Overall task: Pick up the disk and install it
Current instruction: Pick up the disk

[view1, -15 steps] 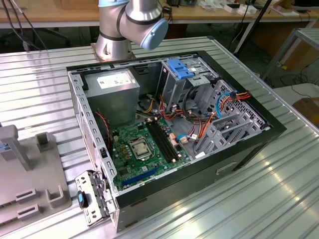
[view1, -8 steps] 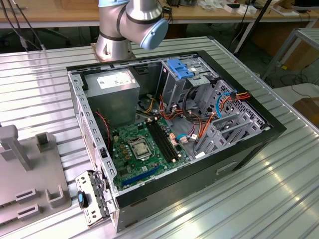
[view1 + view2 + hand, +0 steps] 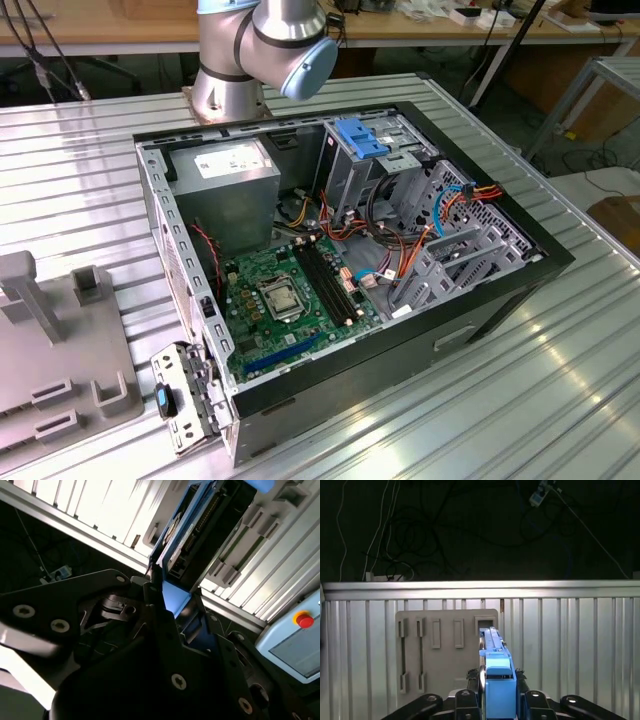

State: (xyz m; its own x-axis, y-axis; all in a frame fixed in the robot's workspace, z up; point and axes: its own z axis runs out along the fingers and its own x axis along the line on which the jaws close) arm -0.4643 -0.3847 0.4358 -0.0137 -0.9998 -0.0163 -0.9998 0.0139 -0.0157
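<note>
In both wrist views my gripper [image 3: 498, 687] [image 3: 169, 602] is shut on the disk [image 3: 496, 655] [image 3: 202, 527], a flat grey drive with bright blue rails, seen edge-on. The black fingers [image 3: 470, 692] press on its two flat sides at the near end. The disk points away from the gripper toward a grey fixture plate [image 3: 445, 655] with several slots. Its far end lines up with a square slot, and I cannot tell whether it still touches the plate. In the exterior view the arm's base [image 3: 250, 50] stands behind the open computer case [image 3: 340, 250].
The case lies open on the ribbed metal table [image 3: 560, 390], showing the motherboard [image 3: 290, 295], a silver drive cage with a fixed blue bracket [image 3: 365, 135], loose cables and the grey power-supply box [image 3: 225, 170]. A grey fixture [image 3: 60, 350] sits at the exterior view's left. A pendant with a red button [image 3: 304, 619] lies nearby.
</note>
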